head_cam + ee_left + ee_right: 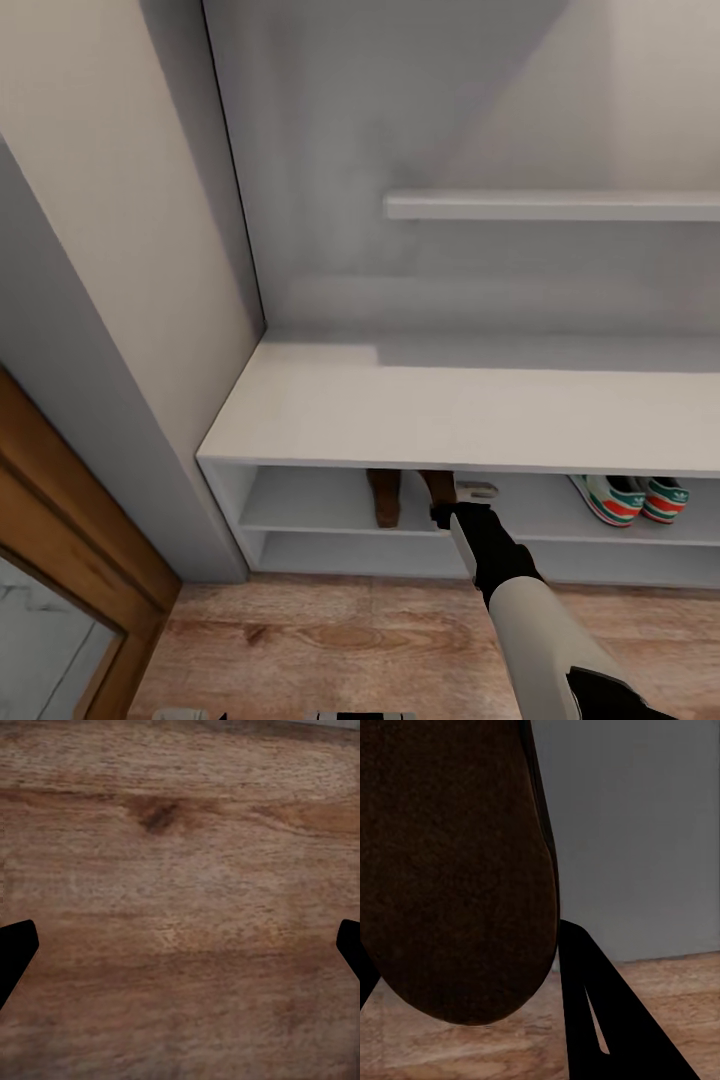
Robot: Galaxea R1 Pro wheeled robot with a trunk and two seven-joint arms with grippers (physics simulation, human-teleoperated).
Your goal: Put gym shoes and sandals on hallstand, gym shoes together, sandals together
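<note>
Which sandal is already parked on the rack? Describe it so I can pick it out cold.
Start at the long pale hallstand and look into the upper open tier under its bench top. Near the middle, a dark brown sandal rests alone, left of the right gripper bringing in the second sandal. The two gym shoes, cream with green and red, lie far right.

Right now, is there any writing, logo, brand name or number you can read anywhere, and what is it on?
None can be read.
The gym shoes on the hallstand show a small dark mark on one heel, too small and blurred to read.
The sandal at the right gripper shows plain dark sole, no text.
</note>
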